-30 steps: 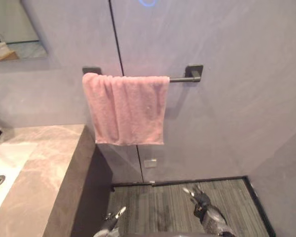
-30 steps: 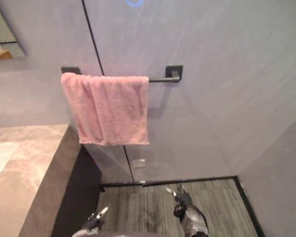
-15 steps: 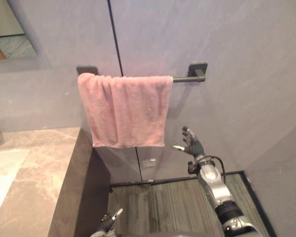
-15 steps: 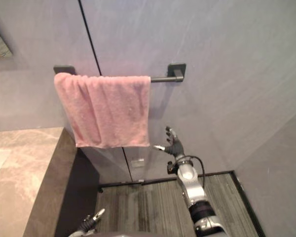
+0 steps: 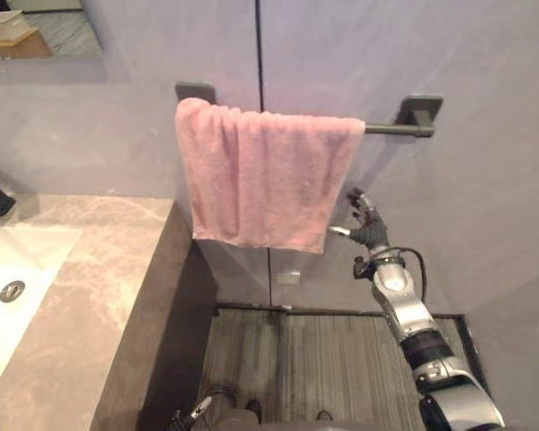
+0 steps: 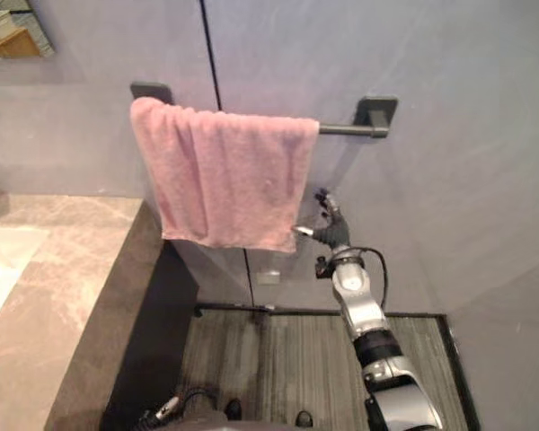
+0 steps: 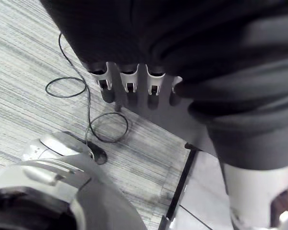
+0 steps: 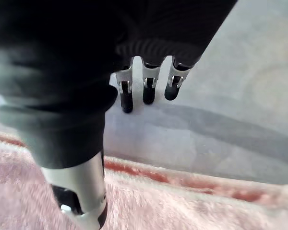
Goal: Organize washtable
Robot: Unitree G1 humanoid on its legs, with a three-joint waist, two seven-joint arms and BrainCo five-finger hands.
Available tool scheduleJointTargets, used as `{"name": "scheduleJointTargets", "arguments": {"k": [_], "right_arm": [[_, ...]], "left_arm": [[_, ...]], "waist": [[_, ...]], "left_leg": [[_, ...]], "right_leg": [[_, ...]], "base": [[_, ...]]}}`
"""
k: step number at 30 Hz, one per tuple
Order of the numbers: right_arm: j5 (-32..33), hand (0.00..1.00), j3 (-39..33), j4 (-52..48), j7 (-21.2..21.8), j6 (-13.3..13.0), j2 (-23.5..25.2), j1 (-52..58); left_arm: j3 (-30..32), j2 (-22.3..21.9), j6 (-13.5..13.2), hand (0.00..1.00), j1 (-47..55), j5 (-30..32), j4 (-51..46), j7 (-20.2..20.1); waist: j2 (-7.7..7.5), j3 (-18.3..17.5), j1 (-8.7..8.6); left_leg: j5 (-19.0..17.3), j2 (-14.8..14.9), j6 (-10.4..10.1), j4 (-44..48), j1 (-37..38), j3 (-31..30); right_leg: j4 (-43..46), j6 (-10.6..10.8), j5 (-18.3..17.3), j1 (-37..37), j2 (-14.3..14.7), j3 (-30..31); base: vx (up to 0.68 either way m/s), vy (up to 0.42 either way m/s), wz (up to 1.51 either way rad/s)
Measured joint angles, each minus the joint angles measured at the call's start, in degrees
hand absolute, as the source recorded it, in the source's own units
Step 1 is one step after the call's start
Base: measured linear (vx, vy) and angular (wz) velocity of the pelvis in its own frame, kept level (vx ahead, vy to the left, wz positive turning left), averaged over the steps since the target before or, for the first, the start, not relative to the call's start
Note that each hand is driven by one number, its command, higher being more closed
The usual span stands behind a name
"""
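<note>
Counter [image 5: 99,296] w/ sink [image 5: 18,260] at left. Left hand [image 7: 127,79] hangs low, fingers relaxed, idle. Pink towel [image 5: 265,180] drapes over wall bar [image 5: 391,129] (bunched toward left end). Right hand [image 5: 366,229] is spread just beside its lower corner, prob. to grab it.

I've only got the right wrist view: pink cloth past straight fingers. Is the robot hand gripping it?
Observer: No. The right robot hand is open beside the pink towel's lower right corner.
Operator: What is the towel on?
Observer: It hangs over a dark wall bar, bunched toward the bar's left end.
Operator: And the other arm?
Observer: The left robot hand hangs low above the striped floor, fingers straight.
</note>
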Motion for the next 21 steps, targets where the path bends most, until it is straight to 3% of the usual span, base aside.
{"name": "scheduleJointTargets", "arguments": {"k": [7, 13, 21], "right_arm": [[1.93, 0.00, -0.41, 2.43, -0.92, 0.15, -0.01, -2.59], [2.84, 0.00, -0.40, 2.62, -2.06, 0.17, 0.74, -4.97], [3.76, 0.00, -0.35, 2.61, -2.04, 0.17, 1.38, -5.71]], "left_arm": [[-0.02, -0.01, 0.02, 0.00, -0.07, -0.29, -0.73, 0.20], [-0.05, 0.13, -0.04, 0.00, -0.41, -1.01, -1.96, 1.24], [-0.12, 0.14, -0.15, 0.00, -0.40, -1.80, -2.56, 1.40]], "waist": [[-0.13, 0.20, -0.02], [-0.94, 1.51, 0.08], [-1.26, 2.10, 0.57]], "left_leg": [[0.28, 0.02, -0.09, -0.18, -1.24, -1.06], [3.50, 0.02, -0.57, -3.62, -2.14, -3.06], [3.82, 0.06, -0.77, -4.11, -2.25, -3.22]], "right_leg": [[0.00, 0.00, 0.00, -0.83, 0.09, -1.03], [0.26, -0.06, 0.04, -2.55, 0.03, -2.64], [0.33, -0.08, 0.05, -2.82, 0.03, -2.66]], "base": [[0.01, -0.004, 0.08], [-0.05, -0.023, 0.17], [-0.01, -0.002, 0.02]]}}
